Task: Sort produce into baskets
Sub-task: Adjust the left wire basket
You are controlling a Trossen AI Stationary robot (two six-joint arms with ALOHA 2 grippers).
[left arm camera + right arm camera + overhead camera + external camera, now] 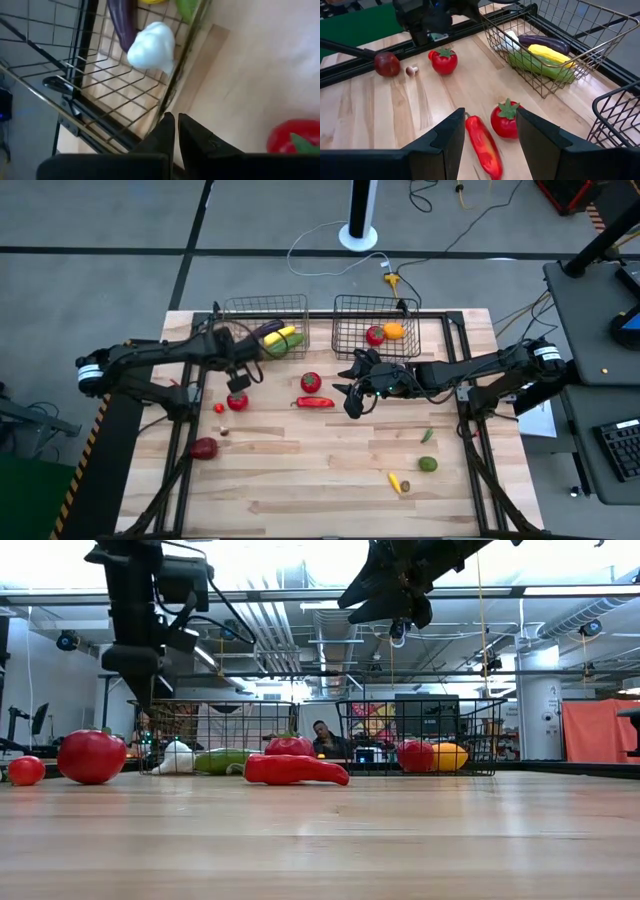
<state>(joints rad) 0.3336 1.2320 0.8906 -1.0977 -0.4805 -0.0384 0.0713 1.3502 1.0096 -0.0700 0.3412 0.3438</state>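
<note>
Two wire baskets sit at the table's far edge. Beside the brownish-copper wire basket (265, 330), holding white garlic (152, 46), the left gripper (176, 131) is pinched together, empty. The right gripper (490, 131) hovers parted above the long red pepper (484, 146).

Brownish-copper wire-mesh basket (228, 311) set at table's far edge, left; purple eggplant (266, 329), yellow corn (285, 336), green cucumber (276, 346) and white garlic (152, 45) held inside. Darker grey wire-mesh basket (345, 310) set just beside it, right; red tomato (375, 335) and orange fruit (394, 331) inside. Red tomato with green stalk (505, 119) and long red pepper (484, 146) lie on table, close together.
</note>
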